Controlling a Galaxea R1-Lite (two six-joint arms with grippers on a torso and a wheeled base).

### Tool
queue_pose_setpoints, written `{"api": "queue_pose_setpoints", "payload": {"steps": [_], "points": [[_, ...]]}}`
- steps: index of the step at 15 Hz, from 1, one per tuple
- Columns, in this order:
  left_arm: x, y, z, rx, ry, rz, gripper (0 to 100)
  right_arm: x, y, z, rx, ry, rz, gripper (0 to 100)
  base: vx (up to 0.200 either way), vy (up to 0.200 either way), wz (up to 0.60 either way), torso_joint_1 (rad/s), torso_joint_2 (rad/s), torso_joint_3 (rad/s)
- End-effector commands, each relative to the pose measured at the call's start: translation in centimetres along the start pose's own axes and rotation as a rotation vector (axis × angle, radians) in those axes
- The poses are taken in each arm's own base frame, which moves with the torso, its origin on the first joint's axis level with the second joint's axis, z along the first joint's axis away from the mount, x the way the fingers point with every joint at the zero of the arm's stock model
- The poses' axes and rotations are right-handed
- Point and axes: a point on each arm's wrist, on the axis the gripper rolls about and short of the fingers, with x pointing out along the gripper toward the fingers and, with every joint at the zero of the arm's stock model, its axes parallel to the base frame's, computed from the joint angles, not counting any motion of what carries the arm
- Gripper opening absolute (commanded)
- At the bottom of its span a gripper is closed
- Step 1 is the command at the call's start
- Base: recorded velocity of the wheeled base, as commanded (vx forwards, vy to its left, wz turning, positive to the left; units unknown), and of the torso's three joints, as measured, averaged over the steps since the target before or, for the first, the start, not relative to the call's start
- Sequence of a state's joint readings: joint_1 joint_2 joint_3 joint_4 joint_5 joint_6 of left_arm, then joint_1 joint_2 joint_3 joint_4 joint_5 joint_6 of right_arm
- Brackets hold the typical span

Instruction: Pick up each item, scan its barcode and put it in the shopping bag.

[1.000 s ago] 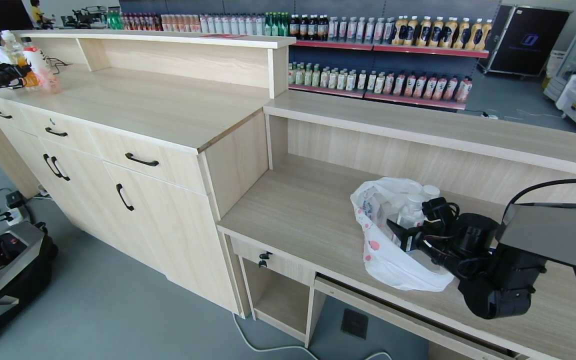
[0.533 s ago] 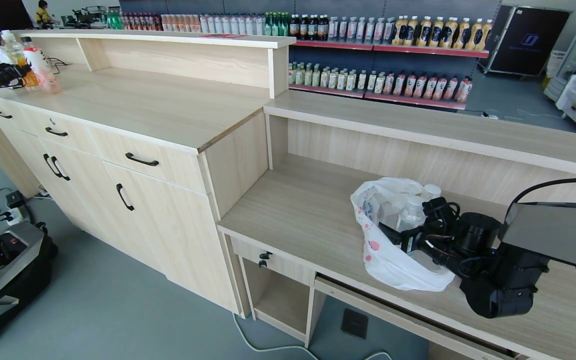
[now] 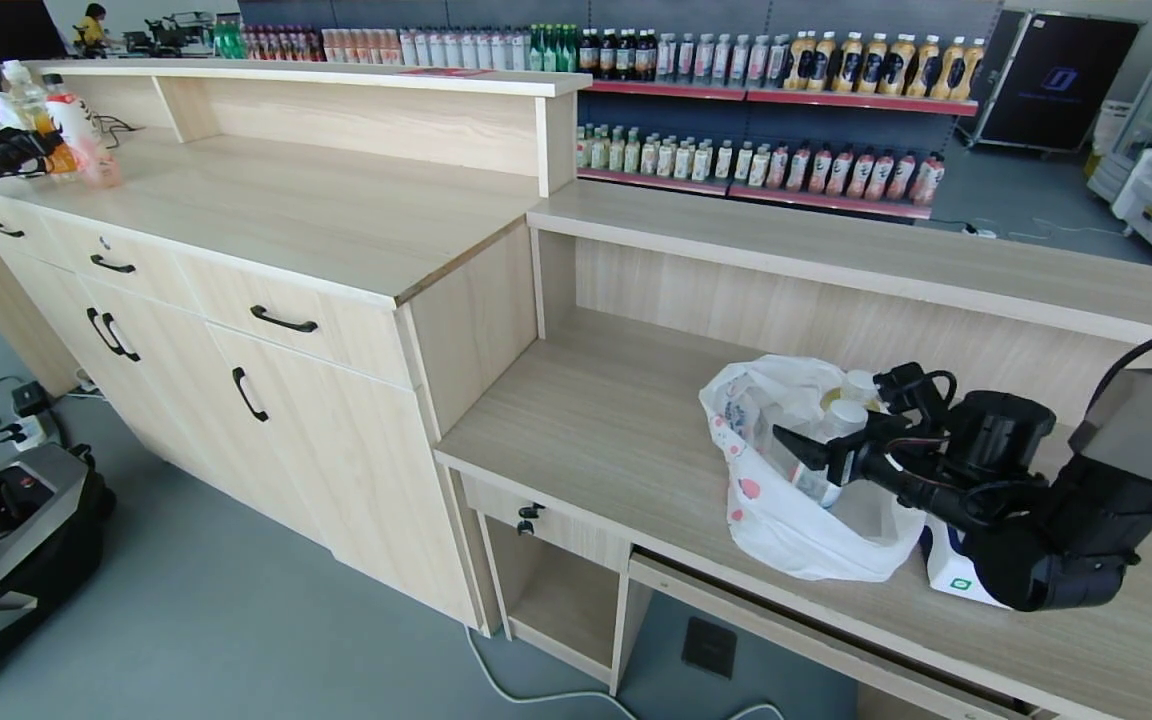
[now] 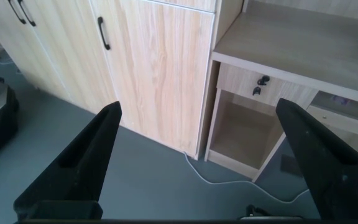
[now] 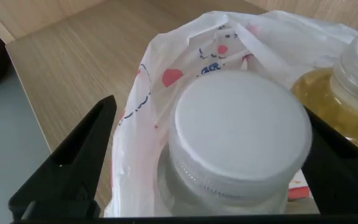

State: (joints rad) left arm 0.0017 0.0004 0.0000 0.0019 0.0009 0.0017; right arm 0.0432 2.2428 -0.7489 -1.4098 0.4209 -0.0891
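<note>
White plastic is the weak point. On the raised counter at far left, orange and pink drink bottles (image 3: 64,125) wait close together just beside another robot's arm (image 3: 6,150); a careless approach could knock one into its neighbour or off the counter edge.

Further right, on the lower desk (image 3: 606,420), the shopping bag (image 3: 776,530) slumps open. A clear bottle with a white cap (image 5: 241,137) leans inside it, next to a bottle of yellowish liquid (image 5: 347,87). The bag's thin rim lies close around the right gripper (image 3: 824,442). If a finger catches that film as the arm lifts away, I judge it could drag the bag along the desk or tip the leaning bottle out. A white box (image 3: 951,580) sits on the desk under that arm and could get nudged.

The left gripper's jaws are spread wide with nothing between them. The right gripper's jaws are also parted, one on either side of the white cap. Bag plastic shows between one finger (image 5: 73,162) and the bottle, so the bottle looks let go rather than clamped.
</note>
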Motion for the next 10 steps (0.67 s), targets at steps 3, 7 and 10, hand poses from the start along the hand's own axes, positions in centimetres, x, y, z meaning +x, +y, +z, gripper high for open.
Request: {"api": "queue_pose_setpoints", "payload": {"steps": [3, 7, 10], "points": [[0.0, 0.0, 0.0, 0.0, -0.001, 0.001, 100, -5.4, 0.0, 8.4, -0.115, -0.074, -0.057, 100, 0.0, 0.0, 0.0, 0.0, 0.0, 0.0], [0.0, 0.0, 0.0, 0.0, 0.001, 0.001, 100, -10.7, -0.6, 11.7, -0.218, -0.03, -0.149, 100, 0.0, 0.0, 0.0, 0.0, 0.0, 0.0], [0.0, 0.0, 0.0, 0.0, -0.001, -0.001, 100, -12.8, -2.6, 13.4, -0.403, -0.028, -0.321, 100, 0.0, 0.0, -0.2, -0.041, 0.08, 0.038]]}}
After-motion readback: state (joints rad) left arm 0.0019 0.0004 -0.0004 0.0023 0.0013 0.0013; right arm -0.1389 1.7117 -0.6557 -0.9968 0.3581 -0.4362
